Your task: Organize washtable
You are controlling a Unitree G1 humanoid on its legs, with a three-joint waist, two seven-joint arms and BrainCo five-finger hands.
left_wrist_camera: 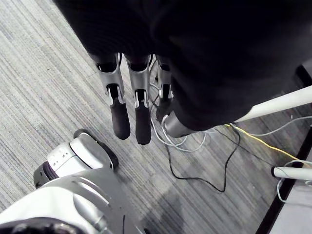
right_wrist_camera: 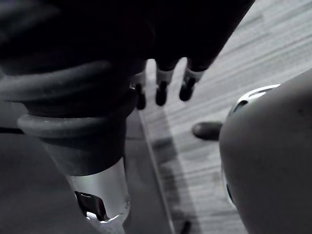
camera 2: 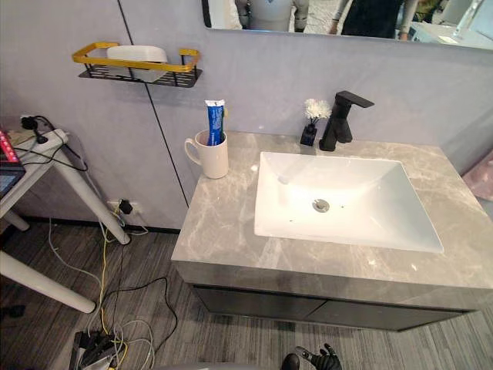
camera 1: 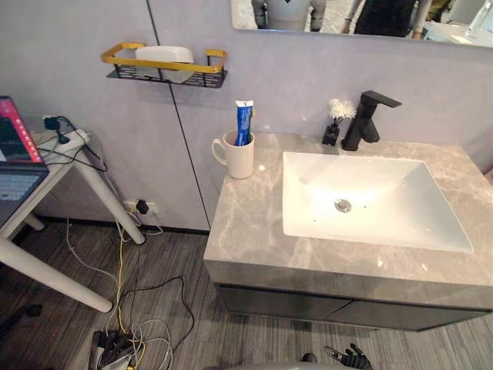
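A white mug [camera 1: 238, 156] stands on the grey marble counter [camera 1: 246, 231], left of the white sink [camera 1: 370, 202], with a blue toothpaste tube [camera 1: 243, 122] upright in it. A white soap dish [camera 1: 163, 55] lies on the gold-railed wall shelf [camera 1: 164, 67] above and to the left. Behind the sink are a black tap [camera 1: 364, 118] and a small black vase with a white flower [camera 1: 336, 119]. My left hand [left_wrist_camera: 129, 112] hangs over the floor with straight fingers and holds nothing. My right hand [camera 1: 350, 357] hangs low in front of the cabinet, fingers [right_wrist_camera: 161, 90] relaxed and empty.
A white-legged side table [camera 1: 54, 154] with a laptop [camera 1: 15, 166] and a power strip [camera 1: 65, 139] stands at the left. Loose cables [camera 1: 123, 324] trail on the floor beneath it. A mirror [camera 1: 362, 19] above the tap reflects a person.
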